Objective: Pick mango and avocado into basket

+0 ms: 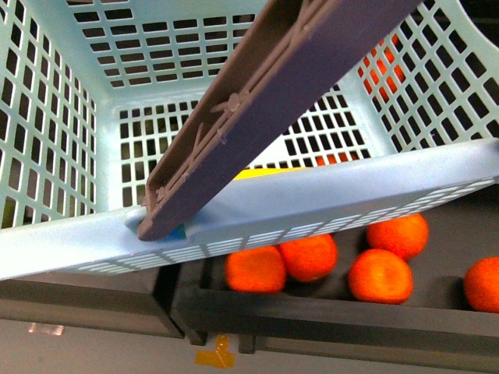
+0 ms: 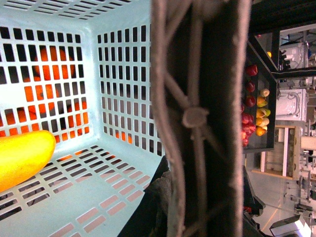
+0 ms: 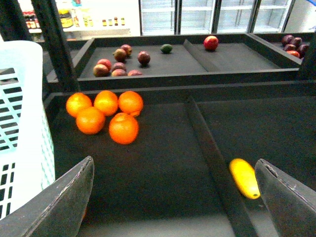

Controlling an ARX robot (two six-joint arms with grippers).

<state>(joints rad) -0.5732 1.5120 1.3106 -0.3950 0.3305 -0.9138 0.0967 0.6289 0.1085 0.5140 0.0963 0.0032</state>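
Over the slotted floor of the light teal plastic lattice basket (image 2: 113,182), the oblong yellow-orange mango (image 2: 22,158) showed only partly, most clearly to the left wrist camera; whether it rested there or was held could not be told. A brown folding handle (image 2: 197,118) blocked that view, leaving just a dark part of the left gripper (image 2: 155,207), its grip unreadable. Only the right wrist camera showed the right gripper (image 3: 174,165), spread wide and empty above the dark shelf (image 3: 148,187), round orange fruits (image 3: 109,116) near the basket, and another yellow oblong fruit (image 3: 244,177) beside a divider.
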